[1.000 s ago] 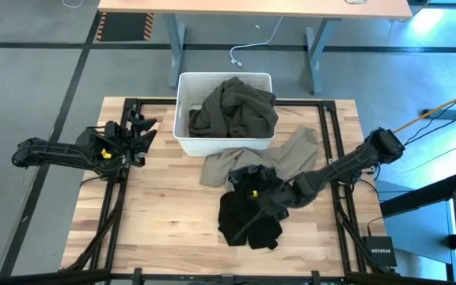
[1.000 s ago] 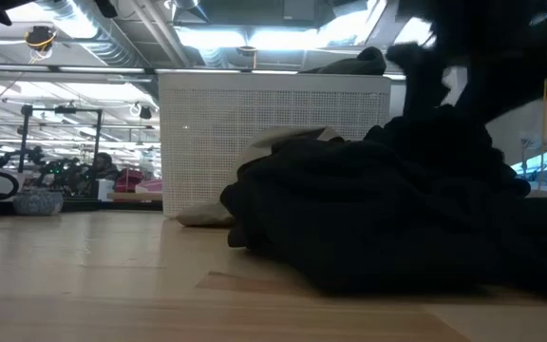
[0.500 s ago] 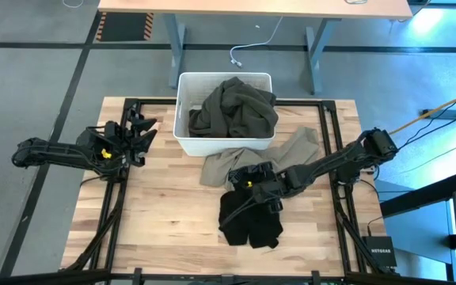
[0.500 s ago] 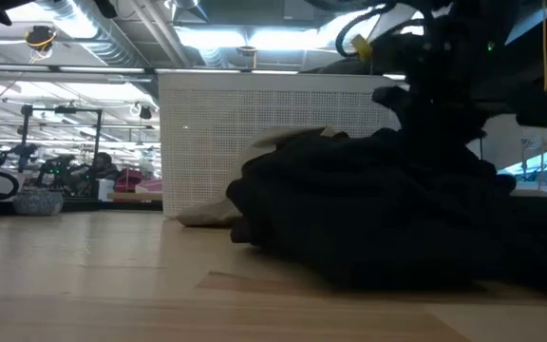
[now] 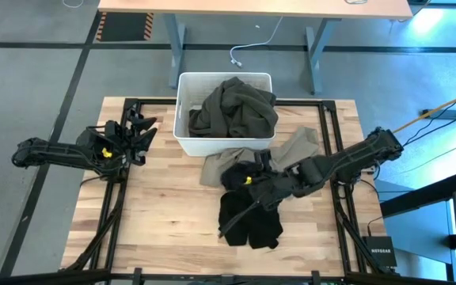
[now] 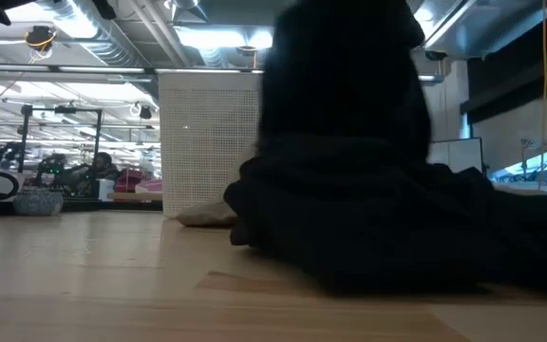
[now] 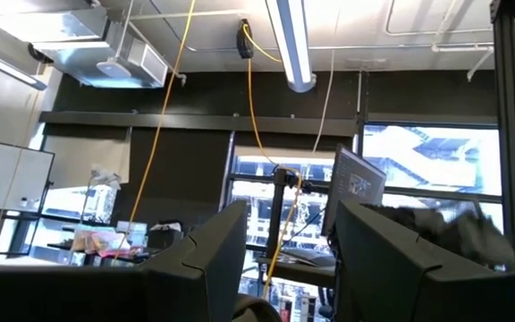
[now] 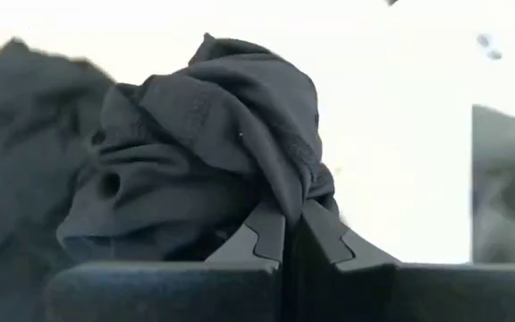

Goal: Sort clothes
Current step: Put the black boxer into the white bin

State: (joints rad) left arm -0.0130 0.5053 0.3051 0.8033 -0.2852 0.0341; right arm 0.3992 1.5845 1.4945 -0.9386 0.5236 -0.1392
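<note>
A black garment (image 5: pixel 250 220) lies on the wood table in front of a white tub (image 5: pixel 182 119). The tub holds a dark olive-green garment (image 5: pixel 234 107). A khaki-beige garment (image 5: pixel 295 150) lies spread between tub and black garment. My right gripper (image 5: pixel 238 175) stands over the black garment's far end, shut on a bunch of another dark garment. In the low view that bunch (image 6: pixel 340 95) rises as a dark hump. My left gripper (image 5: pixel 138 133) waits open at the table's left, holding nothing. My right gripper pinches a gathered bunch of that other dark garment (image 8: pixel 280 192) between its two fingers, several folds together. The fingers come from the table's right, slanting down. The pinched part is raised off the table, while the black garment lies on the wood.
The tub stands at the table's far middle. Black frame rails (image 5: pixel 117 198) run along the table's left and right sides. Bare wood lies to the left of the black garment (image 5: pixel 165 206). A desk (image 5: pixel 252 6) stands beyond the table.
My right gripper has shut on another dark garment at the black garment's far end and gone a little toward the tub. The pinched bunch has risen off the table, while the black garment has stayed on the wood.
</note>
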